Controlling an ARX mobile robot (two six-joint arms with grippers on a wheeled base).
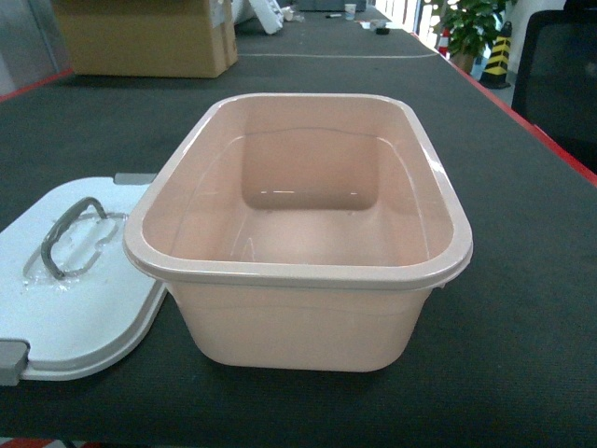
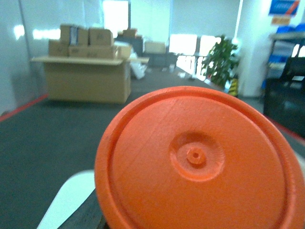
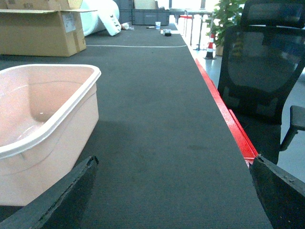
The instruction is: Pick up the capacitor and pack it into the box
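Note:
The box [image 1: 298,317] is a pale pink tub, open and empty, in the middle of the dark table; its near corner shows at the left of the right wrist view [image 3: 47,124]. Its white lid [image 1: 84,308] with a grey handle [image 1: 70,233] lies flat to the left. An orange capacitor [image 2: 200,162], seen end-on as a round disc, fills the left wrist view and hides that gripper's fingers; it hangs above the table with a lid corner [image 2: 66,200] below. My right gripper [image 3: 174,191] is open over bare table, right of the box. Neither gripper shows in the head view.
A brown cardboard carton [image 1: 149,37] stands at the far left of the table. A red strip [image 3: 228,124] marks the table's right edge, with a black office chair [image 3: 262,76] just beyond it. A potted plant [image 1: 466,28] is at the far right.

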